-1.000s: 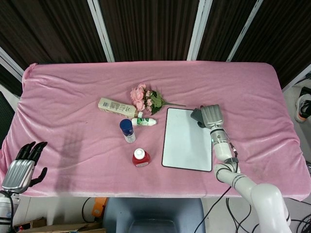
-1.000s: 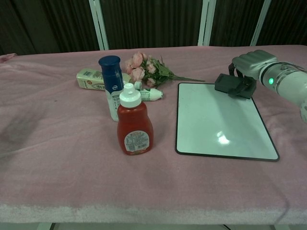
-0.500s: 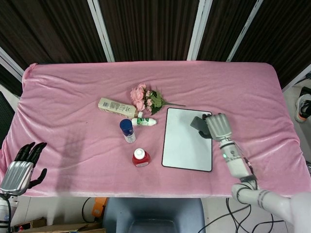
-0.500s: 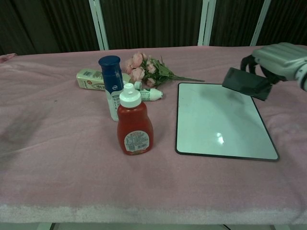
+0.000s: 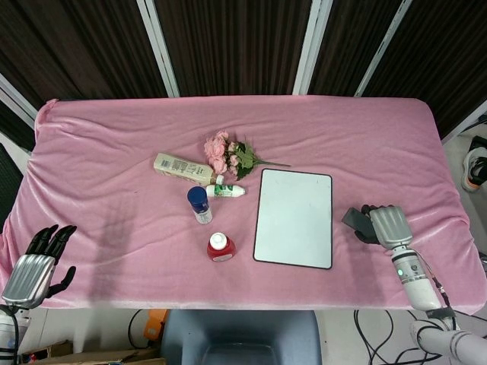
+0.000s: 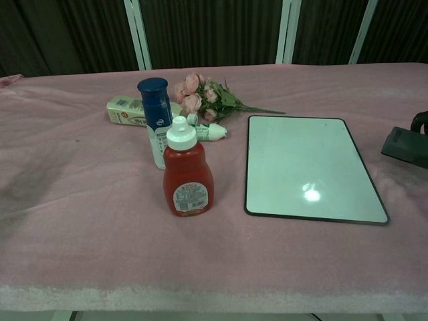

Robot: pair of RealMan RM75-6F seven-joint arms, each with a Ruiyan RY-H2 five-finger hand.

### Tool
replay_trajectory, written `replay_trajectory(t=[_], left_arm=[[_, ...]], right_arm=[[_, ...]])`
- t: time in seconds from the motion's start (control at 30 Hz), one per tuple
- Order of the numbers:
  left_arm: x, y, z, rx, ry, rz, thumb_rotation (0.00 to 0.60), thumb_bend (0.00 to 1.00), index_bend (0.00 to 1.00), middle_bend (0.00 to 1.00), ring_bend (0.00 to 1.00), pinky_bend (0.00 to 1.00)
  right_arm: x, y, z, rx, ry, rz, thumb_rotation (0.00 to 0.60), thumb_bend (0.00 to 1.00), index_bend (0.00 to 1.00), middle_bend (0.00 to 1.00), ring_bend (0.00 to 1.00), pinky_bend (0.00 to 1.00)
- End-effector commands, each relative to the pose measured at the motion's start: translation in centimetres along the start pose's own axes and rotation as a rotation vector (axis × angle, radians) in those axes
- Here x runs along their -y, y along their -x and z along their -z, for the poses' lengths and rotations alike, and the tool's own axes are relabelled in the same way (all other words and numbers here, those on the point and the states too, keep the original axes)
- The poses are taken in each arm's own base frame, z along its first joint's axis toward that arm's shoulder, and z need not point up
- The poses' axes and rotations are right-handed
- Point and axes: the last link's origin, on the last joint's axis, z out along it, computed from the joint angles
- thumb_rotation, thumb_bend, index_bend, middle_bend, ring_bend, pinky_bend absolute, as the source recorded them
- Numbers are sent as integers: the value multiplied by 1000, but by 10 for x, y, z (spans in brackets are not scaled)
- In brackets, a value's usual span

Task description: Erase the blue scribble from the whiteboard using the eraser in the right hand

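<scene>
- Right hand point(image 5: 386, 225), silver-backed with dark fingers, off the right side of the white rectangular whiteboard with a thin black frame point(image 5: 294, 217), over the pink velvet tablecloth point(image 5: 114, 160).
- Fingers of that hand curled around the dark grey flat block eraser point(image 5: 354, 220), which sticks out on the hand's left side, toward the board but apart from it.
- In the chest view only the eraser point(image 6: 405, 146) and a sliver of dark finger visible at the right edge, clear of the whiteboard point(image 6: 304, 167).
- Whiteboard flat on the cloth, right of centre, long side running near to far; surface plain white with a spot of glare, no blue marks visible.
- Left hand point(image 5: 36, 261) at the near left corner, above the table, silver back up, dark fingers spread apart and holding nothing.
- Red squeeze bottle with a white cap point(image 6: 188, 173) upright just left of the board's near left corner.
- Clear bottle with a dark blue cap point(image 6: 155, 119) upright just beyond the red one.
- Small white tube with green print point(image 5: 226, 190) lying on its side between the blue-capped bottle and the board's far left corner.
- Cream-coloured bottle point(image 5: 183, 167) lying on its side further left and beyond.
- Bunch of pink artificial roses with green leaves point(image 5: 233, 154) lying beyond the board's far left corner, stems pointing right.
</scene>
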Motion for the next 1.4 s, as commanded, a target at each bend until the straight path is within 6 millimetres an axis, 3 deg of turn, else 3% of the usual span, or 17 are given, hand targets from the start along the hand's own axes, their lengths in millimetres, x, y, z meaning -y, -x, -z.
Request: replay_trajectory(t=[0.03, 0.3, 0.47, 0.57, 0.7, 0.77, 0.83, 0.93, 1.0, 1.03, 1.1, 1.13, 1.2, 1.4], left_arm=[[0, 0, 0, 2, -2, -1, 600, 433, 0, 89, 35, 81], [0, 0, 0, 4, 2, 3, 600, 433, 0, 86, 35, 82], [0, 0, 1, 6, 7, 8, 600, 433, 0, 86, 35, 81], [0, 0, 1, 7, 7, 8, 600, 433, 0, 86, 35, 81], [0, -1, 2, 3, 9, 9, 600, 433, 0, 86, 35, 81], [0, -1, 2, -3, 8, 11, 600, 433, 0, 85, 35, 81], [0, -4, 3, -21, 5, 16, 600, 433, 0, 53, 30, 82], [1, -4, 3, -32, 4, 17, 600, 433, 0, 20, 17, 80], [1, -5, 3, -42, 2, 18, 600, 433, 0, 4, 7, 69], [2, -6, 2, -57, -2, 18, 600, 433, 0, 0, 0, 57], [3, -7, 3, -76, -4, 20, 600, 432, 0, 0, 0, 39], [3, -7, 4, -76, -2, 19, 600, 432, 0, 0, 0, 36], [3, -7, 6, -70, 0, 18, 600, 433, 0, 1, 0, 36], [1, -4, 6, -49, 0, 7, 600, 433, 0, 12, 0, 36]], right_arm=[[4, 7, -3, 22, -25, -5, 600, 475, 663, 650, 581, 678], [1, 12, -3, 61, -25, 12, 600, 474, 518, 543, 474, 666], [-6, 10, 3, 104, -16, 43, 600, 473, 317, 407, 345, 601], [-8, 5, 7, 116, -16, 40, 600, 462, 226, 345, 294, 576], [-9, -7, 16, 81, -19, 2, 600, 459, 187, 318, 277, 575], [-9, -16, 25, 44, -21, -23, 600, 456, 158, 297, 256, 548], [-9, -31, 46, -30, -30, -62, 600, 442, 116, 261, 221, 481], [-9, -36, 57, -47, -23, -69, 600, 421, 77, 213, 174, 404], [-10, -39, 64, -49, -11, -72, 600, 394, 39, 141, 105, 289], [-10, -44, 80, -55, 13, -85, 600, 371, 12, 78, 45, 186], [-3, -61, 107, -127, 27, -117, 600, 353, 0, 21, 0, 88], [1, -58, 131, -165, 22, -118, 600, 350, 0, 15, 0, 77], [3, -49, 146, -149, 4, -69, 600, 347, 0, 4, 0, 63], [6, -52, 148, -171, -14, -81, 600, 345, 0, 0, 0, 54]])
